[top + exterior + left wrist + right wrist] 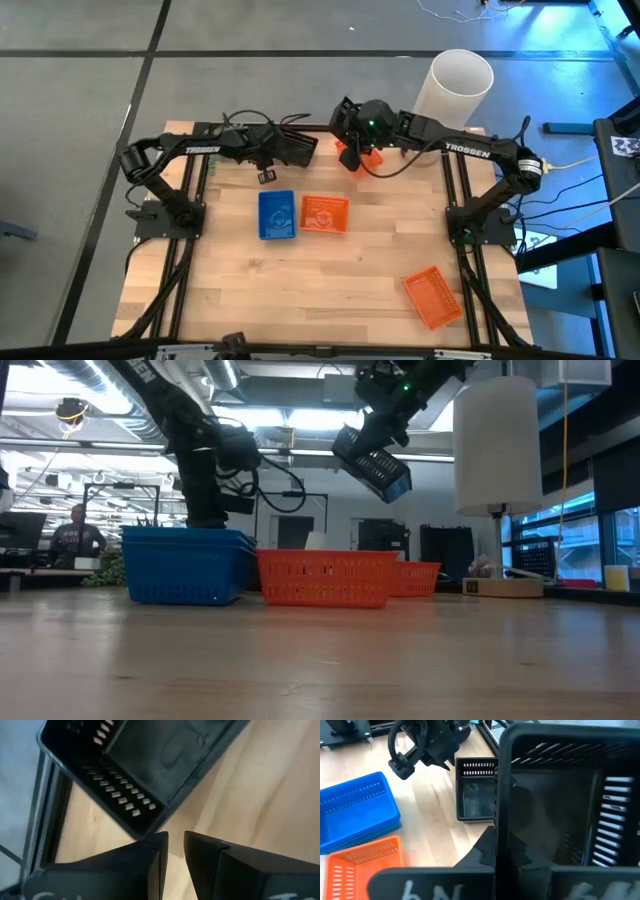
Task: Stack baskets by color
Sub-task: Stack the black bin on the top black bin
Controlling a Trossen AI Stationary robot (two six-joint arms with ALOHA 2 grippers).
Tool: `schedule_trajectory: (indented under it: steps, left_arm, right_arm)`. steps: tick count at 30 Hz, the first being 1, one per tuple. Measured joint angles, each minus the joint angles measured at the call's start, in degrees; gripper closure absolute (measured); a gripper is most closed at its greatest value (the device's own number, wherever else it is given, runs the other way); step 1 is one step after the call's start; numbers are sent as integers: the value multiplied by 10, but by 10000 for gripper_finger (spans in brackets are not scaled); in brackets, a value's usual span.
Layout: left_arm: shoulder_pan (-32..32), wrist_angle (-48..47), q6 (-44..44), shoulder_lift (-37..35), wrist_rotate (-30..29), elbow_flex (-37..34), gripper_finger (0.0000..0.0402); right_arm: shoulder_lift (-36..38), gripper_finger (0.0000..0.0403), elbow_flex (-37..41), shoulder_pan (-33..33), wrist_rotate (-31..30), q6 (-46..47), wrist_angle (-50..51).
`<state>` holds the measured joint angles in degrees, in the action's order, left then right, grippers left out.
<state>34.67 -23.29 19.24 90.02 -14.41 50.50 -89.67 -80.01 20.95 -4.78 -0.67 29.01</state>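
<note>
Above the table's far edge, the right gripper (352, 128) holds a black basket (372, 463) in the air, its fingers clamped together on the basket's wall, as the right wrist view shows. The basket hangs tilted, likely being carried toward a second black basket (292, 148) that rests on the table near the far edge, so the two can nest by colour. The left gripper (268, 172) hovers just beside that resting basket with its fingers (145, 865) a narrow gap apart, gripping nothing; perhaps it waits there to steady it. At mid-table a blue stack (277, 215) and an orange basket (324, 214) sit side by side, touching or nearly so. Another orange basket (434, 296) lies well apart near the right front corner, seemingly not yet sorted. A third orange basket (365, 155) shows under the right arm, mostly hidden from above. How many baskets the blue stack holds is unclear.
</note>
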Motion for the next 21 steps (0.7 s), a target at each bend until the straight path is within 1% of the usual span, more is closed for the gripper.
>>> schedule_trajectory:
  steps: [3, 7, 10, 14, 17, 21]
  left_arm:
    - [-1, 29, 9, 4, 17, 0, 347]
    - [-4, 84, 11, 4, 63, 0, 347]
    - [-3, 95, 15, 4, 74, 1, 347]
    - [-10, 35, -8, -12, 61, 19, 347]
    - [-19, -21, -9, -56, 28, 43, 347]
    - [-34, -85, -12, -134, -13, 59, 347]
  right_arm:
    - [0, 403, 0, 4, 0, -3, 0]
    - [0, 403, 0, 13, 0, -14, 0]
    - [0, 403, 0, 22, 3, -14, -1]
    - [-2, 403, 0, 34, 17, -15, -31]
    - [-20, 403, -2, 41, 53, -13, -79]
    - [-65, 403, -2, 44, 99, -14, -153]
